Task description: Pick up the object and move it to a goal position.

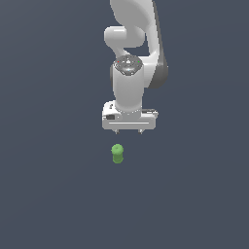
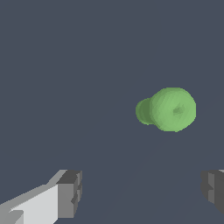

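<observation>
The object (image 1: 117, 153) is a small bright green stubby cylinder with a rounded, wider top. It stands on the dark floor just below the white gripper (image 1: 129, 132) in the exterior view, slightly toward that view's left. The gripper points down, is open and empty, and only its short fingertips (image 1: 116, 131) show under the hand. In the wrist view the object (image 2: 168, 109) lies apart from the two grey finger pads (image 2: 70, 194), outside the gap between them, and the gripper (image 2: 142, 192) holds nothing.
The white arm (image 1: 131, 44) rises behind the gripper in the exterior view. The floor (image 1: 48, 194) is a plain dark grey-blue surface with no other objects in sight.
</observation>
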{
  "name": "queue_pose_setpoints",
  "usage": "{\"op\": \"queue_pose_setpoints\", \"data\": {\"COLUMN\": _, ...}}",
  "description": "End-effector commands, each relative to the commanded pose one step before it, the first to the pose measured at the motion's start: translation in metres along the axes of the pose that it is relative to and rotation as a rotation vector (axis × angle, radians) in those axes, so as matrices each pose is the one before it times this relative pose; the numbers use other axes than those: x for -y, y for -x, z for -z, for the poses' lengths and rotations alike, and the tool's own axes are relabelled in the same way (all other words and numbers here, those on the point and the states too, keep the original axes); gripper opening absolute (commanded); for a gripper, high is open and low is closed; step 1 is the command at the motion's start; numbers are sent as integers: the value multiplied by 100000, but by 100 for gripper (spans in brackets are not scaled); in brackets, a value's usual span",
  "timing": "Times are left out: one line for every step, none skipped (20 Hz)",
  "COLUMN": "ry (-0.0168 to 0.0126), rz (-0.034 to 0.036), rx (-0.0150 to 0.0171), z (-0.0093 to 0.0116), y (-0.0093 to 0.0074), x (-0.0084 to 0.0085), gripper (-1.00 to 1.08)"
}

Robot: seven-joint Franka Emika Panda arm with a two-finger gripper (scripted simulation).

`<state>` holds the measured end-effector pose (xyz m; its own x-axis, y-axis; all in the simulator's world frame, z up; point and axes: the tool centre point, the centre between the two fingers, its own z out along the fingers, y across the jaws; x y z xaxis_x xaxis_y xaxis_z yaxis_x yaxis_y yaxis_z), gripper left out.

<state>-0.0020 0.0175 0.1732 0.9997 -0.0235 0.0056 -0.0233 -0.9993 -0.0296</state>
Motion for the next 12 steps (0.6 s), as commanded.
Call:
{"op": "queue_pose_setpoints", "data": {"ry": 0, "rz": 0, "rx": 0, "z": 0, "y": 0, "x": -1, "gripper": 100}}
{"op": "queue_pose_setpoints", "data": {"ry": -42, "rz": -52, "rx": 18, "z": 16, "y": 0, "x": 17, "gripper": 100}}
{"op": "queue_pose_setpoints", "data": {"ry": -126, "rz": -155, "rx": 54, "z": 47, "y": 1, "x": 49, "gripper": 100}}
{"op": "queue_pose_setpoints", "data": {"ry": -202, "rz": -248, "rx": 86, "z": 79, "y": 3, "x": 88, "gripper": 100}}
{"op": "queue_pose_setpoints", "data": {"ry": -288, "rz": -355, "rx": 123, "z": 109, "y": 5, "x": 119, "gripper": 100}}
{"op": "queue_pose_setpoints", "data": {"ry": -372, "rz": -462, "rx": 158, "z": 140, "y": 10, "x": 153, "gripper": 100}}
{"op": "queue_pose_setpoints", "data": {"ry": -408, "rz": -516, "rx": 173, "z": 153, "y": 16, "x": 172, "gripper": 100}}
{"op": "queue_pose_setpoints", "data": {"ry": -330, "rz": -432, "rx": 139, "z": 123, "y": 18, "x": 142, "gripper": 100}}
{"op": "queue_pose_setpoints", "data": {"ry": -245, "rz": -340, "rx": 102, "z": 91, "y": 19, "x": 106, "gripper": 100}}
{"op": "queue_pose_setpoints", "data": {"ry": -156, "rz": -239, "rx": 64, "z": 59, "y": 17, "x": 72, "gripper": 100}}
{"op": "queue_pose_setpoints", "data": {"ry": -71, "rz": -134, "rx": 28, "z": 27, "y": 12, "x": 32, "gripper": 100}}
{"op": "queue_pose_setpoints", "data": {"ry": 0, "rz": 0, "rx": 0, "z": -10, "y": 2, "x": -9, "gripper": 100}}
